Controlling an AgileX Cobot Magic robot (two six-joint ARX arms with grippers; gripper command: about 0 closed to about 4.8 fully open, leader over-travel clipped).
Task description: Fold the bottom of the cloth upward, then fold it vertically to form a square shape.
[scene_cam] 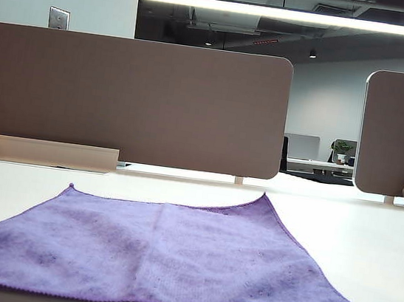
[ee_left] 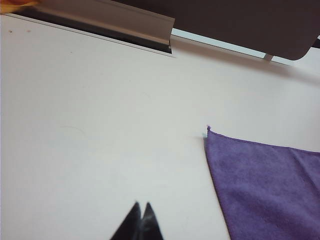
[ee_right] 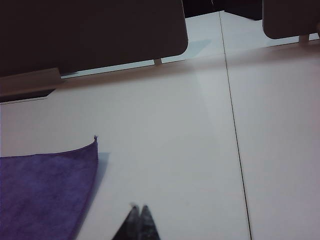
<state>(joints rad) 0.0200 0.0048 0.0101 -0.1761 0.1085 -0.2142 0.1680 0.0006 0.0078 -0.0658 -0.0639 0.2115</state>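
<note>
On the white table (scene_cam: 368, 247) in front of you, the cloth (scene_cam: 166, 254) lies spread flat in a single layer, its near edge at the table's front lip and its two far corners pointing toward the grey partition (scene_cam: 130, 101); no fold has been made, so by the look of it you have the whole job ahead: first the bottom edge brought upward, then the vertical fold to make the square. Your left gripper (ee_left: 141, 209) is held well back from the cloth's far left corner, tips pressed together and holding nothing. Your right gripper (ee_right: 138, 210) is likewise held well back from the far right corner, pinched closed and empty. Neither touches the fabric
</note>
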